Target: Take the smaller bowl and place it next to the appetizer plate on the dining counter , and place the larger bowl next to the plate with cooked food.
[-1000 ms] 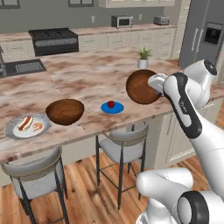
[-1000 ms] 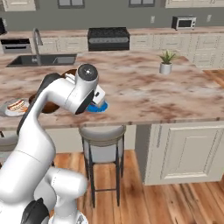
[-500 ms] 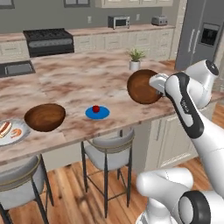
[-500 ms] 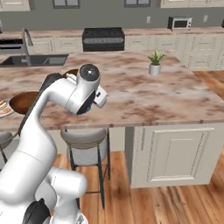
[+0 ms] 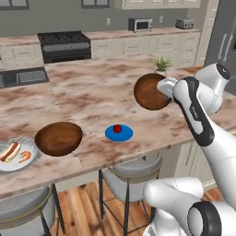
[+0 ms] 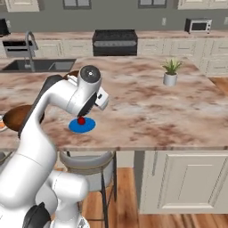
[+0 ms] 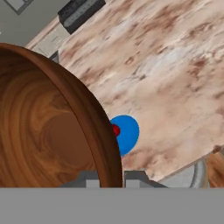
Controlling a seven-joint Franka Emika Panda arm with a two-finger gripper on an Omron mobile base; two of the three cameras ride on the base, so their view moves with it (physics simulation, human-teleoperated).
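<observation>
My gripper (image 5: 165,87) is shut on the rim of the smaller bowl (image 5: 151,91), a dark reddish-brown wooden bowl held tilted on its side in the air above the dining counter (image 5: 92,94). In the hand view the smaller bowl (image 7: 48,131) covers the left half, with the rim between my fingertips (image 7: 89,177). The appetizer plate (image 5: 119,132), blue with a red piece, lies on the counter below and left of the held bowl, also seen as the blue plate (image 7: 127,133) (image 6: 82,125). The larger bowl (image 5: 59,138) stands beside the plate with cooked food (image 5: 14,154).
A small potted plant (image 5: 161,63) stands on the counter's far right part. Grey stools (image 5: 131,173) are tucked under the near edge. A sink (image 6: 38,64) is set in the dining counter's left part. A stove (image 5: 63,44) and microwave (image 5: 140,24) line the back wall counter. A fridge (image 5: 226,41) stands at the right.
The whole picture has shifted as the base drives, so the counter things sit differently in both base views. The arm keeps its pose, with the smaller bowl still held.
</observation>
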